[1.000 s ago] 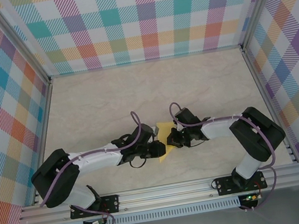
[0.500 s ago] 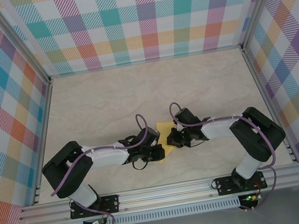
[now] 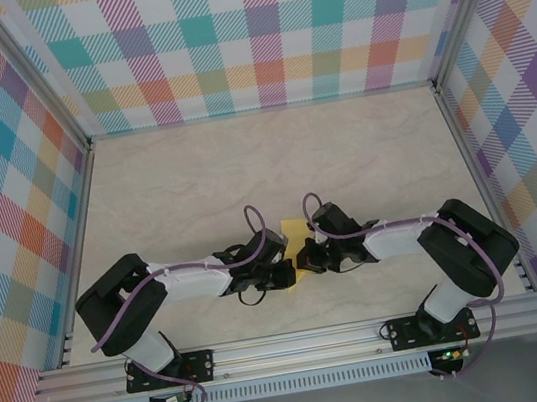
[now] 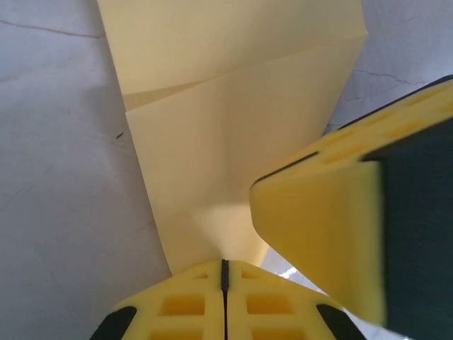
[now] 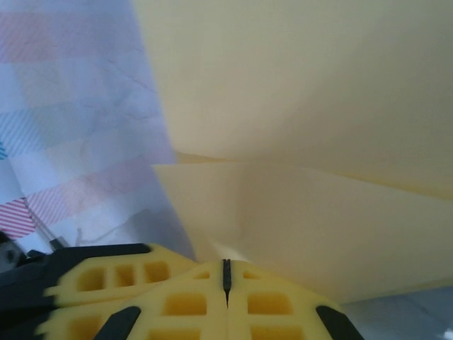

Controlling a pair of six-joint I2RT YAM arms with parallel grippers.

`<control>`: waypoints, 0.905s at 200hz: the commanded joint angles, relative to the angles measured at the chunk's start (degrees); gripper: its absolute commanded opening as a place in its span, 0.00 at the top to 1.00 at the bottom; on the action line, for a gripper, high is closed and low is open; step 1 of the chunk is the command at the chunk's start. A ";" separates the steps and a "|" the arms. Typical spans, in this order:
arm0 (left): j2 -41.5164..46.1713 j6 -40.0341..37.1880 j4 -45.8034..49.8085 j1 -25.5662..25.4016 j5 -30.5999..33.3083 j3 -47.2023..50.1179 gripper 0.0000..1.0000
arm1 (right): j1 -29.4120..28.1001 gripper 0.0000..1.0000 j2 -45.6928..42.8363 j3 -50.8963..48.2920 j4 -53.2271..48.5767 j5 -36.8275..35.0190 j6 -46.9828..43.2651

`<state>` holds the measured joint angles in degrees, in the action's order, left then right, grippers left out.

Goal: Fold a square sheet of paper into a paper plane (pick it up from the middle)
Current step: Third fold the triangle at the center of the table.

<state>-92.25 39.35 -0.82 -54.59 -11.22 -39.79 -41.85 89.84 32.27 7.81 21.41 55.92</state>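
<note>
Since half a second ago the right arm [image 3: 395, 234] has dropped its elbow and pushed its wrist a little leftward, narrowing the gap to the other wrist; the left arm [image 3: 185, 282] lies as it did. Both forearms stretch low over the bench [image 3: 195, 182] and meet near the middle of its front part.

The left pincer [image 3: 284, 273] is clenched on the square sheet of paper [image 3: 296, 228]. In its wrist view the two yellow pads [image 4: 184, 306] press together, with the sheet's near edge running into the seam between them. The right pincer [image 3: 304, 256] grips the same sheet from the opposite side, its pads [image 5: 269, 306] pressed tight against a folded part. Each wrist view has the other pincer's yellow finger just beside its own.

The sheet is pale yellow and sits between the two wrists, one layer lying over another along a slanted fold edge. Beyond it the pale marbled bench runs to the plaid walls [image 3: 253, 31].
</note>
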 commanded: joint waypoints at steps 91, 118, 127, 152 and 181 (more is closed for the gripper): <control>4.23 -1.44 8.37 -1.15 5.75 -0.54 0.92 | 0.22 0.98 2.03 -2.95 2.31 -2.70 1.25; 8.75 1.32 8.38 -1.13 6.50 -0.86 0.89 | 0.19 0.98 0.79 -2.49 0.56 -2.84 0.94; 9.95 2.67 7.38 -1.14 6.13 -0.64 0.88 | 0.20 0.98 0.60 -2.25 -0.01 -2.87 0.96; 9.64 5.26 2.64 -1.15 1.57 -0.22 0.88 | 0.18 0.98 0.86 -1.69 -0.24 -2.64 1.11; 5.73 7.63 -1.25 -1.18 -1.83 -0.60 0.90 | 0.18 0.98 1.16 -1.26 -0.43 -2.50 1.32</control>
<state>-83.66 43.72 1.91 -55.16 -9.30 -39.88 -41.74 90.52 30.59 11.92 20.99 56.60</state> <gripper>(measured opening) 0.106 0.045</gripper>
